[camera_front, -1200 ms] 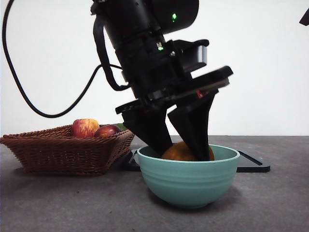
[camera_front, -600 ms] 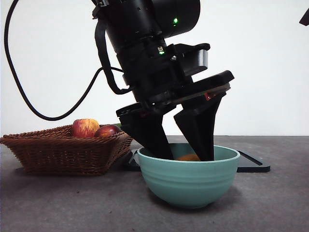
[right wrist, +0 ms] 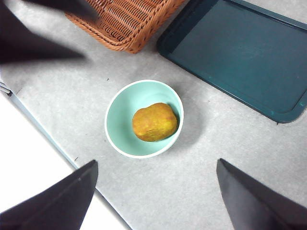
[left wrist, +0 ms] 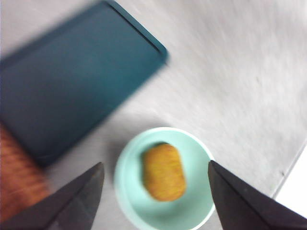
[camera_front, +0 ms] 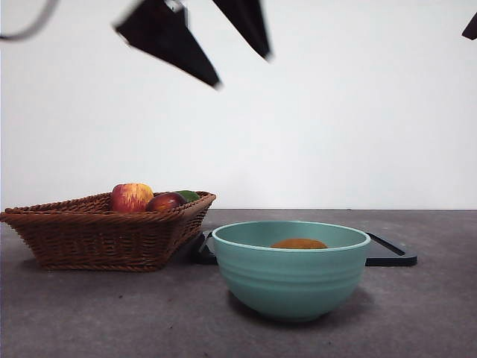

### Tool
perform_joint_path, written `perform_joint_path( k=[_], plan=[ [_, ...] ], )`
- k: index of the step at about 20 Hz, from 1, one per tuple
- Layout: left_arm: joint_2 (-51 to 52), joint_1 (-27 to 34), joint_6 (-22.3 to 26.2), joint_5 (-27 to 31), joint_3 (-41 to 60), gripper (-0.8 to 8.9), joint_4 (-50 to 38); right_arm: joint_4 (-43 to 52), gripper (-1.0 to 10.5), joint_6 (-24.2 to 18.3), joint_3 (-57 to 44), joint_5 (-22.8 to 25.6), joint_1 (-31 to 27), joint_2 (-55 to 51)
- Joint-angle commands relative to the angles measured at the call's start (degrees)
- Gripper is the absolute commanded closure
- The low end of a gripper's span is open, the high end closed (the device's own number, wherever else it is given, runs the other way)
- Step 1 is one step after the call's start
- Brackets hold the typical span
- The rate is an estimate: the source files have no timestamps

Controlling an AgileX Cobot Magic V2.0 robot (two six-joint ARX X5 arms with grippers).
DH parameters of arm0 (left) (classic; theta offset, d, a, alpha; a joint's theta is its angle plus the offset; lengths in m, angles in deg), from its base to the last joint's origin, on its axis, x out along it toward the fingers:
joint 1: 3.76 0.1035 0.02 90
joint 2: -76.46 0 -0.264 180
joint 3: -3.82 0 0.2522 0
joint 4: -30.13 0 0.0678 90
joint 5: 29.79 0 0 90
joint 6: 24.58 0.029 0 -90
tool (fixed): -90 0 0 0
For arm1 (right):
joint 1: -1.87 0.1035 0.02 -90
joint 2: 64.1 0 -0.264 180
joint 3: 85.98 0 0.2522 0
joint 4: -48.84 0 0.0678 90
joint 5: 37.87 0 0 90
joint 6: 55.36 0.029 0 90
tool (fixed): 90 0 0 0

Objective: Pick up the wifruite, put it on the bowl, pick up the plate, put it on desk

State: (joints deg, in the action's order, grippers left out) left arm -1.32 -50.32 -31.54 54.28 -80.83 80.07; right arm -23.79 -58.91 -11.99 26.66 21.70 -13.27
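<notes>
The orange-brown fruit [camera_front: 298, 244] lies inside the mint-green bowl [camera_front: 291, 280], which stands on the grey desk [camera_front: 74, 313]. The fruit also shows in the left wrist view [left wrist: 164, 172] and the right wrist view [right wrist: 154, 121]. My left gripper [camera_front: 241, 69] is open and empty, high above the bowl [left wrist: 192, 211] and blurred by motion. My right gripper [right wrist: 157, 163] is open and empty, far above the bowl [right wrist: 120, 120]; it shows only as a black tip [camera_front: 471, 26] in the front view. The glossy dark tray [camera_front: 391, 253] lies flat behind the bowl.
A brown wicker basket [camera_front: 104, 231] with a red-yellow apple [camera_front: 132, 197] and other fruit stands left of the bowl. The tray [right wrist: 240, 52] is beside the basket [right wrist: 124, 19]. The left arm [right wrist: 38, 43] crosses the right wrist view, blurred. The table's edge [right wrist: 48, 139] is near the bowl.
My left gripper let go of the fruit in the bowl, opened, and rose quickly out of the bowl to the top of the front view. The fruit stays in the bowl.
</notes>
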Motion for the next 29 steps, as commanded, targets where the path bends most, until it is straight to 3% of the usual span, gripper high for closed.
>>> perform_joint_path(
  k=[1, 8, 11, 15, 17, 23, 29],
  plan=[
    [3.5, 2.9, -0.2, 0.0, -1.0, 4.66, 1.2, 0.6, 5.5, 0.5, 0.9, 0.0, 0.3, 0.4],
    [15.6, 13.5, -0.2, -1.0, 3.1, 4.69, 6.0, 0.7, 5.5, 0.3, 0.9, 0.0, 0.3, 0.4],
    [21.0, 15.0, -0.4, -6.8, 10.3, 4.69, 5.4, 0.9, 5.5, 0.3, 0.9, 0.0, 0.3, 0.4],
    [25.9, 15.1, 0.1, -20.9, 19.0, 4.69, 6.4, 1.2, 5.5, 0.3, 0.9, 0.0, 0.3, 0.4],
    [26.2, 15.0, 0.5, -24.2, 21.2, 4.69, 7.0, 1.2, 5.5, 0.3, 0.9, 0.0, 0.3, 0.4],
    [26.1, 15.0, 1.6, -24.1, 21.3, 4.69, 7.9, 0.7, 5.5, 0.7, 0.9, 0.0, 0.3, 0.4],
    [26.1, 15.0, 1.5, -24.2, 21.3, 4.69, 7.9, 1.2, 5.6, 6.8, -2.8, 0.0, 1.1, 0.8]
  ],
)
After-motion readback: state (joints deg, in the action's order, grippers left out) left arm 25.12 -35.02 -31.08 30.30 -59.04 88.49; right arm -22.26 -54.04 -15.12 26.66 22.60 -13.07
